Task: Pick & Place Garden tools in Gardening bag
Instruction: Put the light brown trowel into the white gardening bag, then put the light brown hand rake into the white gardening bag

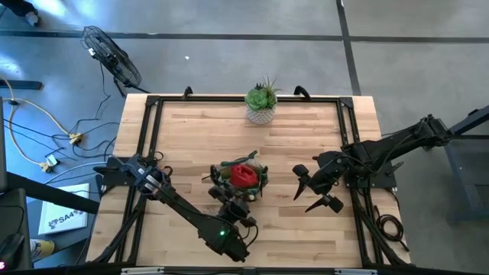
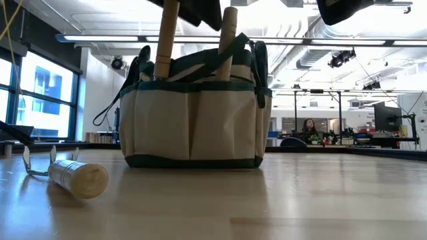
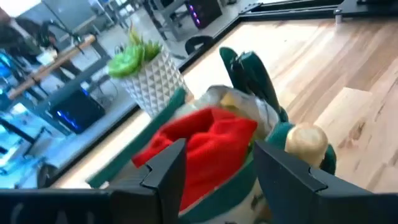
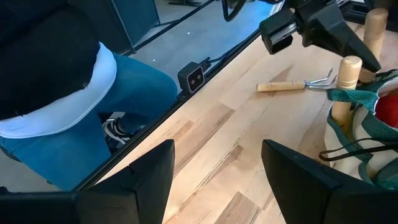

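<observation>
The gardening bag [image 1: 240, 181] sits near the middle of the table [image 1: 199, 137], a bit toward the front edge. In the low view we see it upright [image 2: 193, 123], tan w/ dark green trim and outer pockets, and two wooden handles [image 2: 165, 40] stick up out of its top. A red item [image 1: 244, 176] fills the bag's mouth; the left wrist view shows it [image 3: 208, 146] bunched inside, w/ a rounded wooden handle end [image 3: 305, 140] at the rim beside it and dark green handles [image 3: 249, 71] standing up behind.

One wooden-handled tool [image 2: 73, 177] lies flat on the table, apart from the bag (metal prongs at one end, as the right wrist view shows [image 4: 297, 85]).

The left gripper [image 1: 233, 205] hangs right at the bag's front side, above its rim. Its fingers [image 3: 166, 168] are spread apart, w/ nothing between them; the red item is just past the tips.

The right gripper [image 1: 315, 192] is off to the right of the bag, clear of it, over bare wood. Its fingers [image 4: 152, 168] are also spread wide and hold nothing.

At the table's back edge a green succulent in a white pot [image 1: 261, 103] stands well apart from the bag. We also see a person [image 4: 56, 93] in blue trousers beside the table in the right wrist view.
</observation>
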Available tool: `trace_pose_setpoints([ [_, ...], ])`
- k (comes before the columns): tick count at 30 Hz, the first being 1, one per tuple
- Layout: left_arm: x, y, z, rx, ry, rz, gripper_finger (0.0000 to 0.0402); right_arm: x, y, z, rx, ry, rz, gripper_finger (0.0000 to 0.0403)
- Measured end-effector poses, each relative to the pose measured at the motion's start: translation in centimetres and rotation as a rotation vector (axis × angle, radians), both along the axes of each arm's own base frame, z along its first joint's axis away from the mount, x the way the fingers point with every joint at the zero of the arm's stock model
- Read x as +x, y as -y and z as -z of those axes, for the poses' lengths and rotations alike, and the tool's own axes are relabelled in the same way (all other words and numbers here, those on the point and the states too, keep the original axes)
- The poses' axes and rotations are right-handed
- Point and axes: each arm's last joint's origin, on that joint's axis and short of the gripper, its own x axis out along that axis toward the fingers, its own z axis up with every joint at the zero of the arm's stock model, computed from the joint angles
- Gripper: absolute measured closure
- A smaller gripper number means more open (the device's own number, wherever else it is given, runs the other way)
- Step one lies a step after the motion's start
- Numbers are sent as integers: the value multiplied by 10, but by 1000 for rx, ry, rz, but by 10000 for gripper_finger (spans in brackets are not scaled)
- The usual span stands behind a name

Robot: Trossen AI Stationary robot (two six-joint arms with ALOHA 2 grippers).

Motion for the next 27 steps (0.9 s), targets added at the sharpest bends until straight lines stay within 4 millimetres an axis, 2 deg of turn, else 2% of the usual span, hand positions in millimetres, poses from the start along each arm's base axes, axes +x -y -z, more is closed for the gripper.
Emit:
trace_pose_setpoints([
  [10,16,-20,-16,110,-90,13,222,0,0,0,6,-4,-2,170],
  [14,22,-26,-32,184,-97,23,222,0,0,0,6,-5,-3,170],
  [19,20,-38,-65,172,-36,6,222,0,0,0,6,-5,-2,170],
  [23,6,-46,-96,132,27,1,225,0,0,0,5,-9,0,170],
  [27,-16,-55,-132,85,8,38,256,0,0,1,4,-13,0,170],
])
